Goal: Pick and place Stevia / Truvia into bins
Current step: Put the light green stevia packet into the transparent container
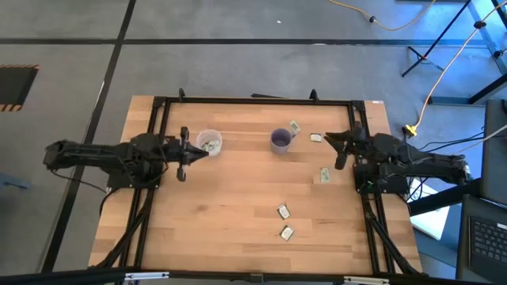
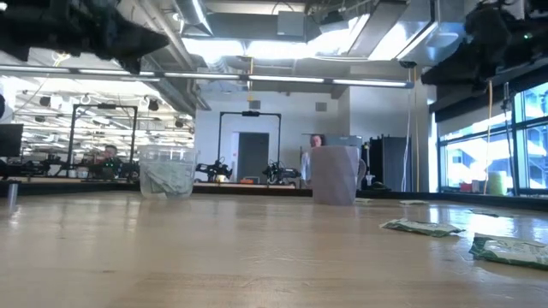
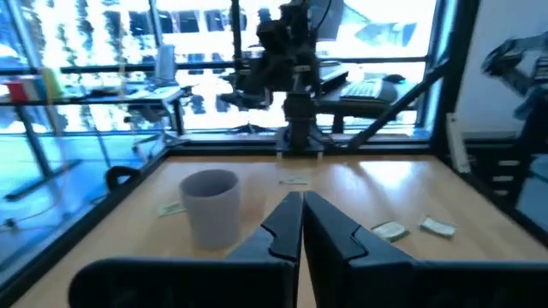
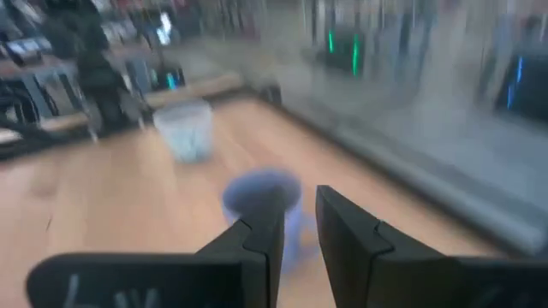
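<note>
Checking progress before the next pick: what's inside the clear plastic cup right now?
The clear cup holds green-and-white sweetener packets, seen through its wall and from above. How many are in there cannot be told, since they overlap. The purple mug's inside looks empty from above.

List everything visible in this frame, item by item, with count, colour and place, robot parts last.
Clear cup: one, translucent, left-centre of the table, with packets inside.
Mug: one, purple-grey, centre of the table towards the far edge.
Loose sweetener packets: five, green and white; two by the mug, one in front of the right arm, two towards the near edge.
Table: one, light wood, with a black frame.
People: two, distant in the room beyond, low view.
Left end effector: one, dark, shut and empty, beside the clear cup.
Right end effector: one, dark, fingers apart, nothing between them, right of the mug.
</note>
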Robot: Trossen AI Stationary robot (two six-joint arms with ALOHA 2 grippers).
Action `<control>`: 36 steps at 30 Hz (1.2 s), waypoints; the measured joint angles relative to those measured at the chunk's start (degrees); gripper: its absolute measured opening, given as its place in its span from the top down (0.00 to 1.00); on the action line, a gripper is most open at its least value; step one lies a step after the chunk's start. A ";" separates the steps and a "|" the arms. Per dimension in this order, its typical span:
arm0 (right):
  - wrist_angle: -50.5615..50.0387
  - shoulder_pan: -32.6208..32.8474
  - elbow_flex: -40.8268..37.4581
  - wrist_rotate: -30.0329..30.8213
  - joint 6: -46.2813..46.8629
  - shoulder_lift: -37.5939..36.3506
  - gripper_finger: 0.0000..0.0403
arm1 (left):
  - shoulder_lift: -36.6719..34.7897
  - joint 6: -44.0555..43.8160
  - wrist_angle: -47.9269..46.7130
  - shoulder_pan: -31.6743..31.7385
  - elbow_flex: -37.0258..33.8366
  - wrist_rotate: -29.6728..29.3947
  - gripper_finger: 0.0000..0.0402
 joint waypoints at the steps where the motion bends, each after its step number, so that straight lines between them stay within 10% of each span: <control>1: -3.47 0.00 1.80 0.08 3.22 2.44 0.81 | -1.32 0.35 -0.25 0.68 -1.01 -0.04 0.98; 9: -25.54 0.00 12.03 -1.46 29.27 21.96 0.81 | -6.92 1.22 -0.38 3.97 -5.57 -0.35 0.98; 17: -27.49 0.78 11.44 -12.06 47.17 39.20 0.81 | -6.91 1.31 -0.43 4.42 -5.67 -6.16 0.99; 36: -24.73 10.71 11.44 -18.02 57.93 53.46 0.81 | -6.89 1.33 0.23 4.42 -5.67 -9.52 0.99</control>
